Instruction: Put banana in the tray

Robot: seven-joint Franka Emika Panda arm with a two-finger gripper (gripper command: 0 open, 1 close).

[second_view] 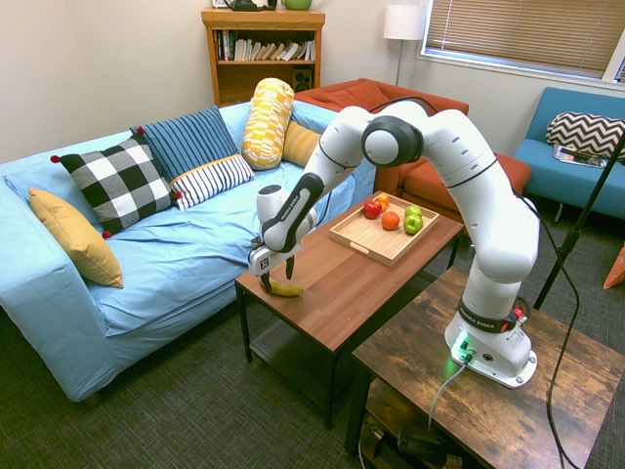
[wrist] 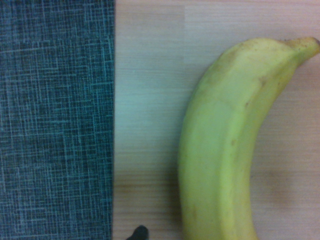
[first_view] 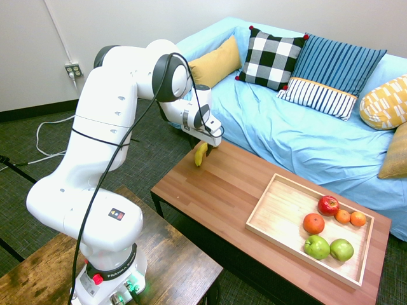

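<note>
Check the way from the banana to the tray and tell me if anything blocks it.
Nothing visible blocks it: between the banana and the near rim of the tray I see only flat tabletop. The fruit, such as the red apple, sits inside the tray.

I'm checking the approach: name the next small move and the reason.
Probably lower slightly, then close on the banana: the gripper is open just above the table, fingers apart near the fruit, and the tray doesn't hold it yet.
</note>
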